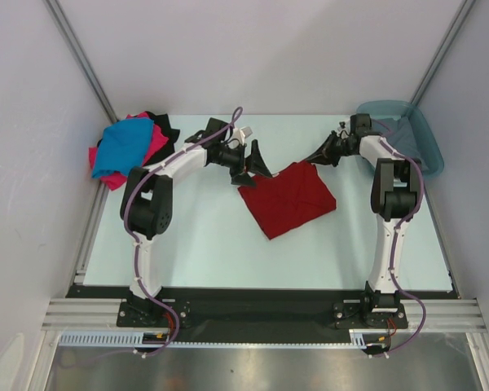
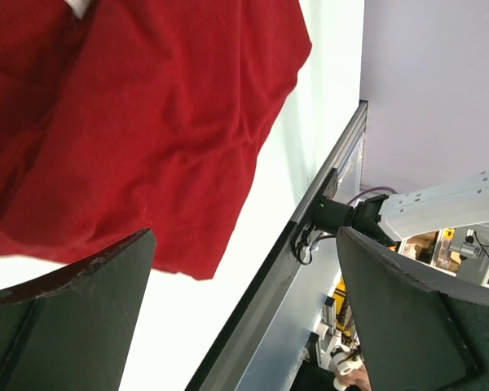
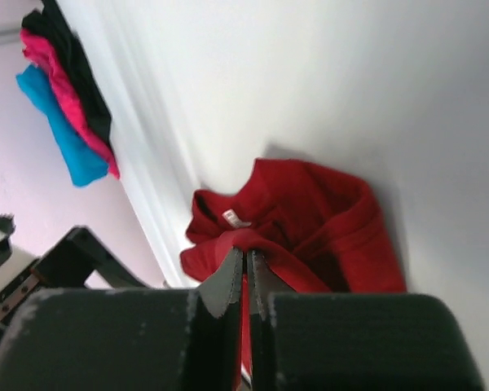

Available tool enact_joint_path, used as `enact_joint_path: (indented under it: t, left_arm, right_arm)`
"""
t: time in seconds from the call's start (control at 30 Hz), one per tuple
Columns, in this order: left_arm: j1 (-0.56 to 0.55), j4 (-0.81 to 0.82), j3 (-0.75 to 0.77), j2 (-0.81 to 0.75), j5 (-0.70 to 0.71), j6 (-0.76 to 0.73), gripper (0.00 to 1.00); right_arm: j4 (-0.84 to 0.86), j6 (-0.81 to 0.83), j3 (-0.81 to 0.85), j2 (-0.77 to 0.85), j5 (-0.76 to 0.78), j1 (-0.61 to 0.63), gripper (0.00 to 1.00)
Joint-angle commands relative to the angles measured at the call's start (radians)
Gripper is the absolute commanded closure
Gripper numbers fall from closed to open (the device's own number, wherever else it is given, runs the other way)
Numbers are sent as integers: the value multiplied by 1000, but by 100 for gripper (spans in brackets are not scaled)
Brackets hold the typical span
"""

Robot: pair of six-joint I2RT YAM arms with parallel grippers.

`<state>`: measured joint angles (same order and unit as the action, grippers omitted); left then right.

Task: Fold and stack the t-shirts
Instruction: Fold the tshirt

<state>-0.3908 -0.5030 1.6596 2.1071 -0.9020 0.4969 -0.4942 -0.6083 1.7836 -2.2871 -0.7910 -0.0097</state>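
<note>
Dark red shirt [image 1: 289,197] sits mid-frame on the surface [image 1: 204,236]. It's a rumpled, roughly square shape, looks part-folded, not flat or tidy.

Left end effector [image 1: 253,167] is just beyond the shirt's upper-left corner. Fingers are wide apart, nothing between them; wrist view shows red cloth past the tips, not gripped.

Right end effector [image 1: 320,155] is at the shirt's upper-right corner. Fingers are pinched nearly closed with a strip of red cloth between them in the wrist view, so I'm holding the red shirt by an edge near the collar.

Far upper left: blue shirt [image 1: 124,147], pink shirt [image 1: 156,143] and black shirt [image 1: 165,126] in one stack. All of them look folded.

Far upper right: teal tub [image 1: 432,151] with what looks like the grey shirt [image 1: 403,134] inside.

Progress looks well along. I'm mid-fold on the fourth shirt, one is left to do, and a stack is started.
</note>
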Motion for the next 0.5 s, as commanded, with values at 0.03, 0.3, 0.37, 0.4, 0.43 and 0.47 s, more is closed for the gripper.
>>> enact_joint_path:
  t: [0.03,0.3,0.37,0.4,0.43,0.47]
  left_arm:
    - [-6,20,32,-47,-15,5,0]
    - [-14,-12,34,-61,18,-12,0]
    - [-14,-14,20,-84,44,-5,0]
    - [-14,-11,17,-90,78,0,0]
    - [-14,-2,9,-97,89,15,0]
    - [-14,23,9,-101,95,26,0]
  right_arm:
    - [126,-31,19,-58,79,-10,83]
    - [5,38,141,-25,165,-18,14]
    - [-39,53,161,29,185,-21,14]
    - [-62,79,192,47,196,-22,13]
    - [-82,85,197,63,200,-22,13]
    - [-102,93,198,95,194,-24,13]
